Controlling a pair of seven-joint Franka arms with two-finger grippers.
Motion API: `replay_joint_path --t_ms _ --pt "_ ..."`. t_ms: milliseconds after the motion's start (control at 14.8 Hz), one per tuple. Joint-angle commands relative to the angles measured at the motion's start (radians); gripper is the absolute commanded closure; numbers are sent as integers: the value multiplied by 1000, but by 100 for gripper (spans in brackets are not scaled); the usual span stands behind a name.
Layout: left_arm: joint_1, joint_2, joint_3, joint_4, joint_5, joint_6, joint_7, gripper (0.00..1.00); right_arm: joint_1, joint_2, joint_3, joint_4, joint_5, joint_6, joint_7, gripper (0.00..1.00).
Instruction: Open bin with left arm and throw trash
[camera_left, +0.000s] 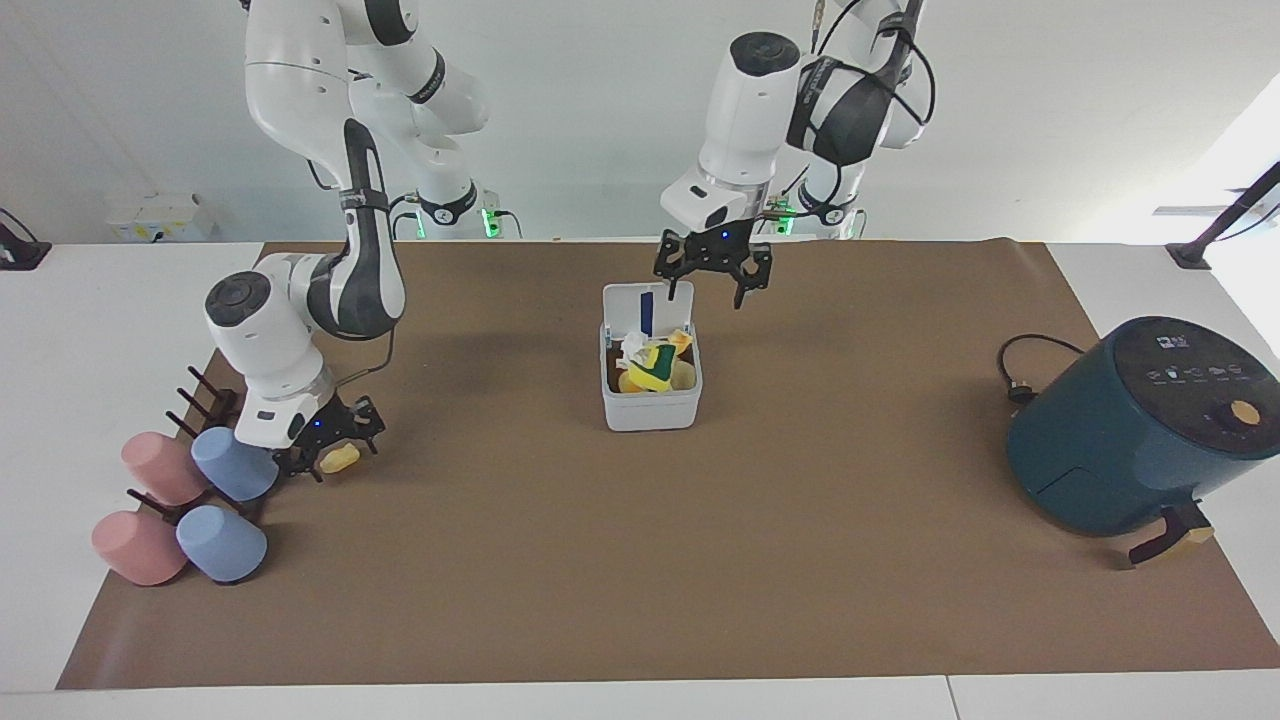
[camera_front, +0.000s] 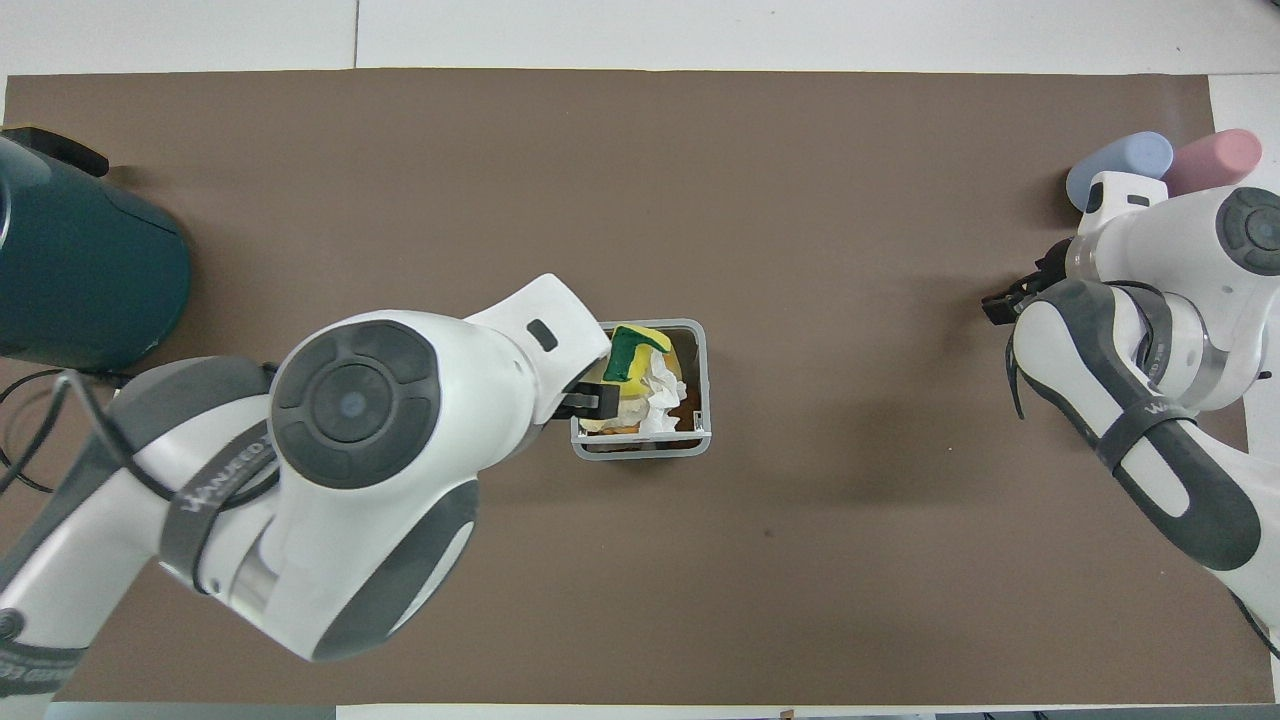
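The white bin (camera_left: 650, 412) stands mid-table with its lid (camera_left: 626, 308) swung up on the side nearer the robots. Inside lie a yellow-and-green sponge piece (camera_left: 657, 366), crumpled white paper and yellowish scraps; the bin's rim (camera_front: 702, 380) and the sponge piece (camera_front: 630, 350) also show in the overhead view. My left gripper (camera_left: 705, 297) is open and empty, raised over the bin's lid. My right gripper (camera_left: 328, 452) is down on the mat, open, its fingers either side of a pale yellow lump (camera_left: 343, 459).
Pink and blue cups (camera_left: 235, 463) lie on a dark peg rack (camera_left: 205, 402) at the right arm's end, close beside the right gripper. A dark teal air fryer (camera_left: 1140, 420) with its cable (camera_left: 1030, 365) stands at the left arm's end.
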Motion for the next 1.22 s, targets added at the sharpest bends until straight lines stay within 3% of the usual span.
replay_joint_path --t_ms 0,271,542,812,1151 --pt "86 -48 -1 -23 -7 -86 -8 0 -18 -16 14 -17 -23 -16 -5 17" --pt "255 -77 -1 -30 -6 -163 50 0 -17 -16 14 -23 -23 -4 -2 33" --pt "425 -91 1 13 -6 -181 276 0 -17 -16 12 -23 -23 -5 -4 100" --pt "529 -63 -1 154 -4 -330 440 0 -6 -18 14 0 -24 -46 -4 100" --pt "580 -22 2 298 8 -439 480 0 52 -45 14 124 -24 -241 83 100"
